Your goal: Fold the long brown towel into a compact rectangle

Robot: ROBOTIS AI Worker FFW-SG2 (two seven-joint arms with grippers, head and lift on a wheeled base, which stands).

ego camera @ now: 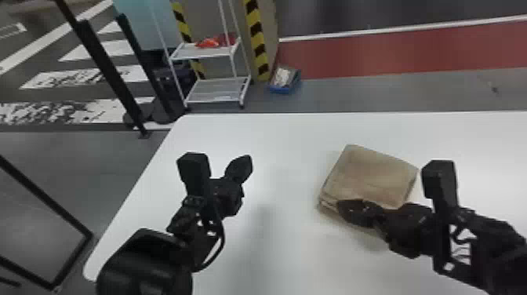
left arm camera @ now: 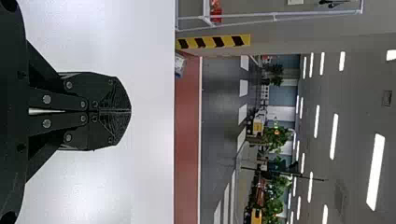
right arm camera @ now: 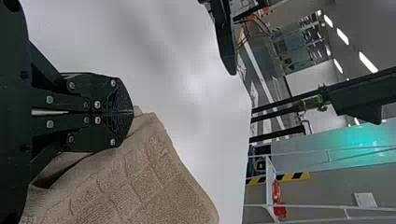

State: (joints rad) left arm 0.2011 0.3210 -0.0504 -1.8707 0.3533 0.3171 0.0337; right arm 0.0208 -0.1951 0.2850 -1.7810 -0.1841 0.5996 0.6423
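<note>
The brown towel (ego camera: 370,172) lies folded into a thick, layered, roughly four-sided bundle on the white table, turned at an angle. My right gripper (ego camera: 345,210) is at its near edge, toward the left corner. In the right wrist view, the right gripper (right arm camera: 132,112) is shut just above the edge of the towel (right arm camera: 154,172), whose cloth rises in a crease beneath the fingers. Left of the towel and apart from it, my left gripper (ego camera: 245,168) is over the table. The left wrist view has the left gripper (left arm camera: 130,111) shut with nothing between its fingertips.
The white table (ego camera: 290,137) extends around the towel, with its left edge beside my left arm. Beyond its far edge stand a white wire shelf (ego camera: 219,88), a blue bin (ego camera: 285,80) and black posts (ego camera: 109,72) on the floor.
</note>
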